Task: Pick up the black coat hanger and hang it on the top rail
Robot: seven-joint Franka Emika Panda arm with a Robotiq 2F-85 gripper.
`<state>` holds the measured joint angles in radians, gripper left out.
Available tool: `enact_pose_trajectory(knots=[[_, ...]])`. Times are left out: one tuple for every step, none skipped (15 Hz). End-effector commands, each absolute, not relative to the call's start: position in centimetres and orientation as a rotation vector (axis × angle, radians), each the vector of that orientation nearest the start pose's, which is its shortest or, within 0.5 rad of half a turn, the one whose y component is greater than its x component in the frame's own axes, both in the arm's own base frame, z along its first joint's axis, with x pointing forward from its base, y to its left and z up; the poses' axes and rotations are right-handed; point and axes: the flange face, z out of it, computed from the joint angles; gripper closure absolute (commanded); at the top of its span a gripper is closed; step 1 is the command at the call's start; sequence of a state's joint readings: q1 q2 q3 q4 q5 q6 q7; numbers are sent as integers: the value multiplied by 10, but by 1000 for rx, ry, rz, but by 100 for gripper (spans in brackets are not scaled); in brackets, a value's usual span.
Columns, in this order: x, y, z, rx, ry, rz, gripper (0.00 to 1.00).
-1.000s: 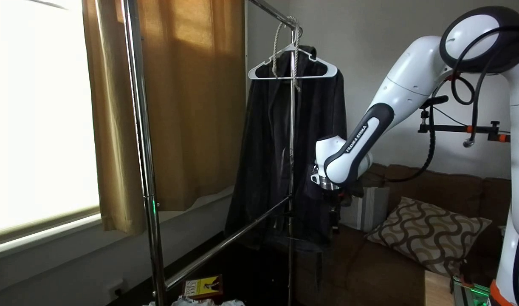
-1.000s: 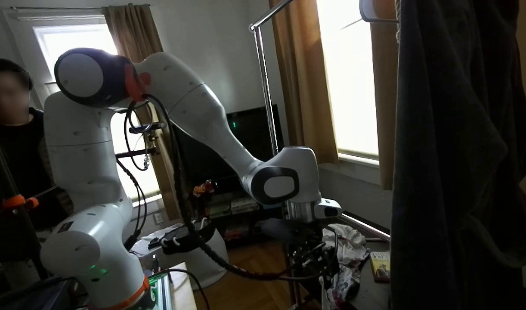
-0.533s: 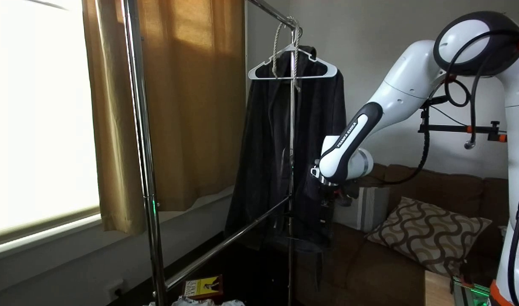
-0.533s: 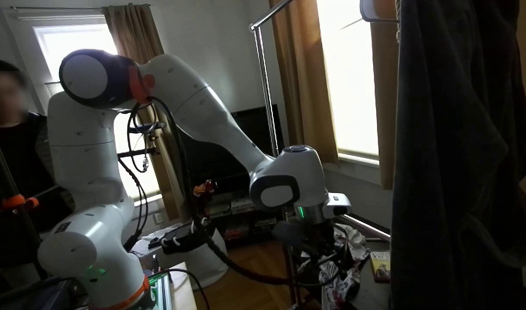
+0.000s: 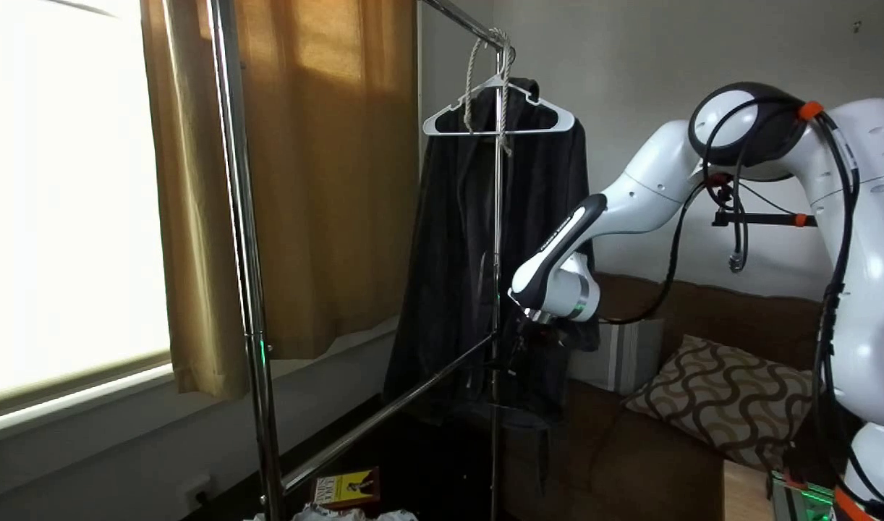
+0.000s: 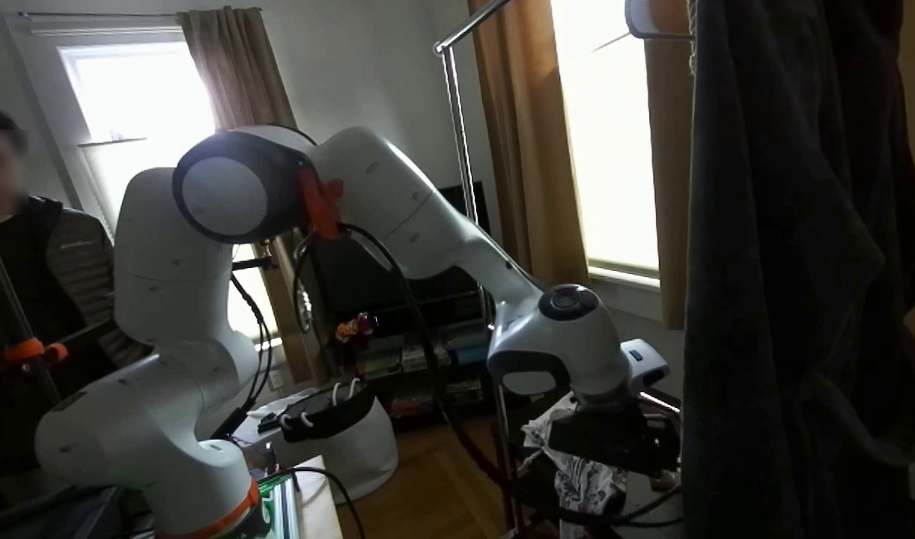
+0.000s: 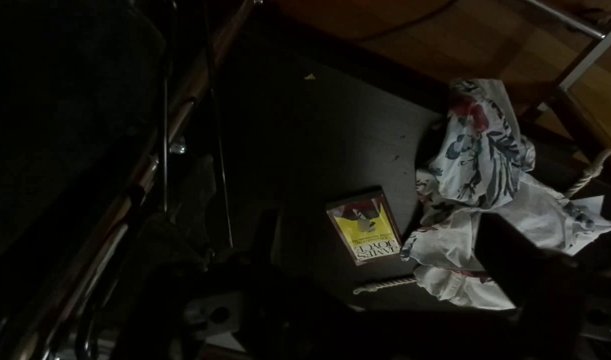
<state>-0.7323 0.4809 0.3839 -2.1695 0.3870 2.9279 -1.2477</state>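
I cannot make out a black coat hanger; it is hidden or lost in the dark. The chrome top rail [image 5: 462, 20] runs across the rack and also shows in an exterior view [image 6: 472, 25]. A white hanger [image 5: 518, 133] hangs near the rail's far end in front of a dark coat [image 5: 445, 253]; the coat fills the right side in an exterior view [image 6: 779, 224]. My gripper [image 5: 518, 356] points down, low beside the coat. In the wrist view its dark fingers [image 7: 378, 225] stand wide apart with nothing visible between them, above the dark shelf.
A book [image 7: 368, 232] and a floral cloth bag [image 7: 478, 150] with rope handles lie on the dark shelf [image 7: 305, 135]. The rack's lower bar [image 5: 391, 420] and upright [image 5: 243, 217] stand nearby. A sofa with a patterned pillow [image 5: 724, 398] is behind. A person [image 6: 68, 262] stands far left.
The arm has reached forward. My gripper has moved toward the coat, leftward in an exterior view and right in an exterior view, and its wrist has tilted. The coat and rack look unchanged.
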Motion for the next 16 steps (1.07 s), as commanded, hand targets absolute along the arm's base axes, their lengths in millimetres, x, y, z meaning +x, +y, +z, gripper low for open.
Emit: enact_pose_trajectory(knots=[[546,-270,144,-2882,-749,-599,0],[537,-281,127,-2895,-737,-520,0],[534,-290,116,-2903,-707,-480,0],[535,-293,122,-2924,-704,-474,0],[530,-287,125,-2923,-698,-513,0],[528,-294,118,-2930,-695,-501,0],[530,-294,123,-2936,-684,-516,0],[528,-298,125,-2943,-660,-528,0],[526,-299,126,-2944,-657,-529,0],[523,-303,126,-2936,-680,-526,0],[521,-309,125,-2949,-650,-531,0],[519,-314,123,-2964,-615,-534,0],[519,-318,121,-2976,-589,-530,0],[520,-321,118,-2994,-561,-517,0],[521,-325,117,-3002,-524,-528,0],[525,-329,115,-3013,-472,-537,0]])
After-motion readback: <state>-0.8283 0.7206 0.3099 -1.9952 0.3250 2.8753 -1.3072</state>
